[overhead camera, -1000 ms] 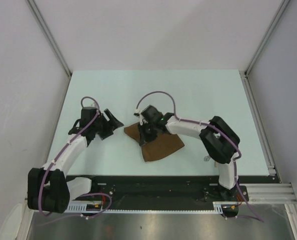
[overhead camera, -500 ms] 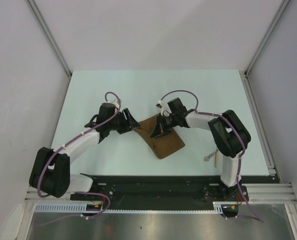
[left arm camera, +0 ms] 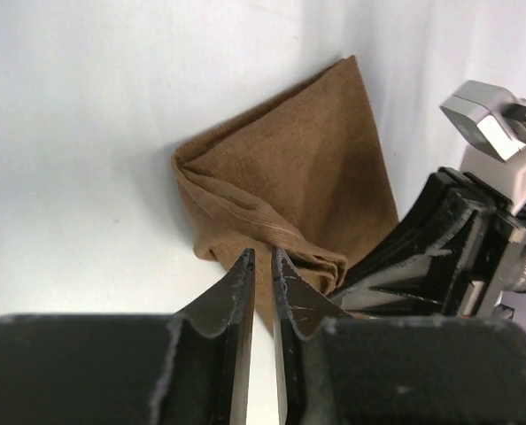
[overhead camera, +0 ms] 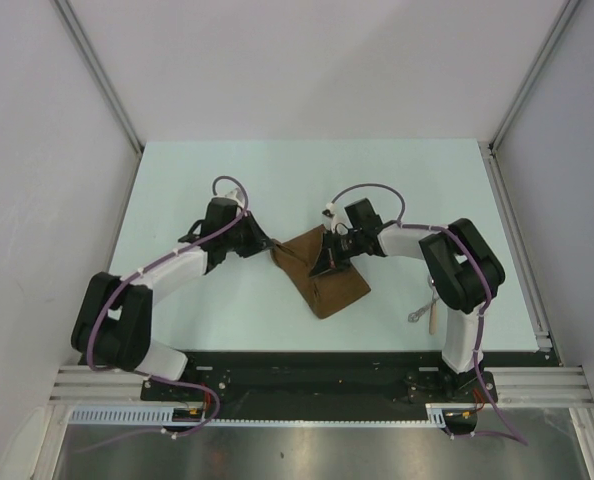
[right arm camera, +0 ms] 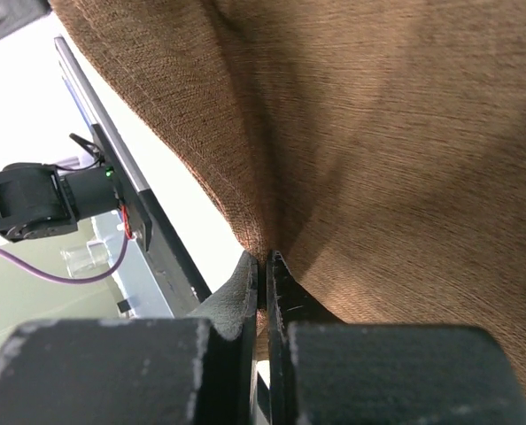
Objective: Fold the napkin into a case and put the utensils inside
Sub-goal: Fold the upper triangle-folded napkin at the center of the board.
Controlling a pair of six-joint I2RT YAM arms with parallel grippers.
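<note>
- The napkin [overhead camera: 335,290] lay near the middle of the pale table [overhead camera: 397,180], between the two arms. It was bunched into a rough brown wedge whose point faced the near edge.
- The right gripper [right arm camera: 265,258] was clenched on the napkin. In the right wrist view we saw its fingers pressed flat together with a ridge of cloth caught at the tips. The fabric spread upward from there and filled most of that view.
- From above, we saw that gripper come in from the right and sit over the upper middle of the napkin.
- The left gripper [left arm camera: 262,258] reached in from the left, with its tips at the napkin's far left corner.
- In the left wrist view its fingers stood nearly together, with only a thin slit between them, right at the napkin's rumpled, layered edge. We could not tell whether any cloth was pinched in that slit.
- The utensils [overhead camera: 426,312] lay on the table well apart from the napkin, to its right. They were just beside the right arm [overhead camera: 457,270] and close to the near edge.
- We made out a pale handle and a bit of silver metal there, too small to tell the pieces apart.
</note>
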